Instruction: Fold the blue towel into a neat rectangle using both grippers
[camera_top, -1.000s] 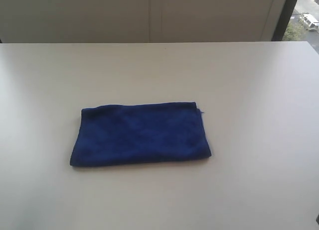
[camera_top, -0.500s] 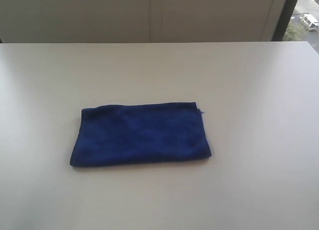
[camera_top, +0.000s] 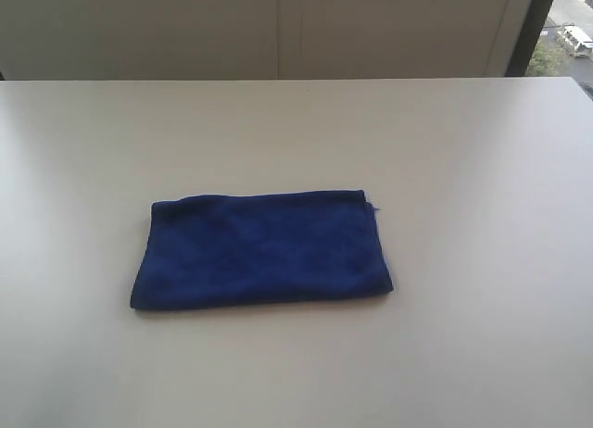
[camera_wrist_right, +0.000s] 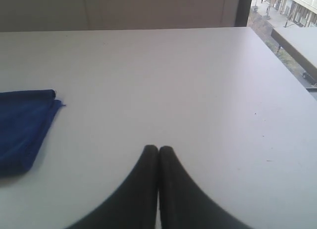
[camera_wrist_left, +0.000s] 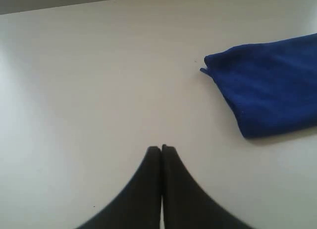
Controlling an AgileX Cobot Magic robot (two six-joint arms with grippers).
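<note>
The blue towel (camera_top: 261,249) lies flat on the white table (camera_top: 463,169) as a folded rectangle, a small thread tail at its far right corner. Neither arm shows in the exterior view. In the left wrist view one end of the blue towel (camera_wrist_left: 270,85) lies apart from my left gripper (camera_wrist_left: 161,147), which is shut on nothing over bare table. The right wrist view shows a corner of the blue towel (camera_wrist_right: 22,125) off to one side and my right gripper (camera_wrist_right: 158,148) shut and empty, also clear of the cloth.
The table's far edge (camera_top: 296,80) meets a pale wall. A window strip (camera_top: 565,30) at the far right shows a street outside. The table's right edge (camera_wrist_right: 282,55) runs close to that window in the right wrist view.
</note>
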